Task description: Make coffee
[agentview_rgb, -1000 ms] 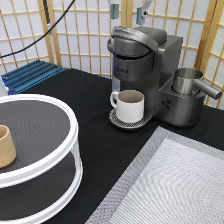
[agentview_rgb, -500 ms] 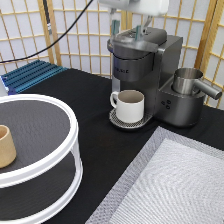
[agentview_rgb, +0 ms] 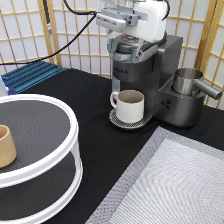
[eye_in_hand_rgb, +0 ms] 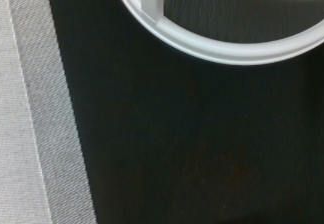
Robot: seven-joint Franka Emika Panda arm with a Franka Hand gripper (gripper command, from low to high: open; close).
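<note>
Mug (agentview_rgb: 131, 105) on drip tray under coffee machine (agentview_rgb: 150, 70), gripper (agentview_rgb: 131, 31) over the machine's top. Metal jug (agentview_rgb: 192, 82) at exterior view's right; tiered stand (agentview_rgb: 37, 145) w/ wooden cup (agentview_rgb: 6, 146) at left.

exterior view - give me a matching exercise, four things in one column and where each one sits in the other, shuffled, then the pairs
Things:
1. cream mug
2. wooden cup
3. steel pitcher
4. gripper

Places:
A. on the white round stand's top tier, at the exterior view's left
B. right over the coffee machine's top
C. on the machine's drip tray
D. beside the machine, on the exterior view's right

Pairs: 1-C, 2-A, 3-D, 4-B
</note>
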